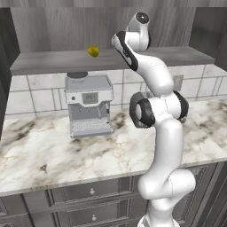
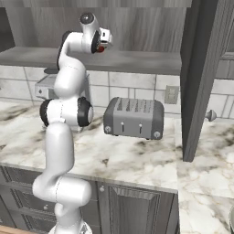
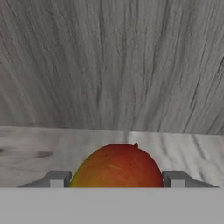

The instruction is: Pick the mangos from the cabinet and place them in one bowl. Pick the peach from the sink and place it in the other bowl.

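Kitchen wall, dark grey wood grain: the cabinet (image 1: 44, 26) stands open, its grey shelf (image 1: 53, 62) running above the marble counter (image 1: 40, 155), and I take that shelf as my landmark. Item one, red-and-green mango (image 3: 117, 166): resting on the shelf close before the cabinet's back panel, set between my two fingertips (image 3: 56, 178), one tip at each flank, the fruit's widest part level with them. My gripper (image 3: 114, 179) is partly closed and, by my reckoning, clamped on this mango, though actual pad contact is hidden at the picture's lower edge. I have reached in with the hand tilted down so the jaws meet the fruit at a slant, from above and in front, which I judge suits a round thing that would roll under a push from straight above. Item two, yellow-green mango (image 1: 93, 51): on the same shelf, well apart to the left of my hand, above the coffee machine (image 1: 88, 106). Item three, toaster (image 2: 133, 118): on the counter below the shelf.
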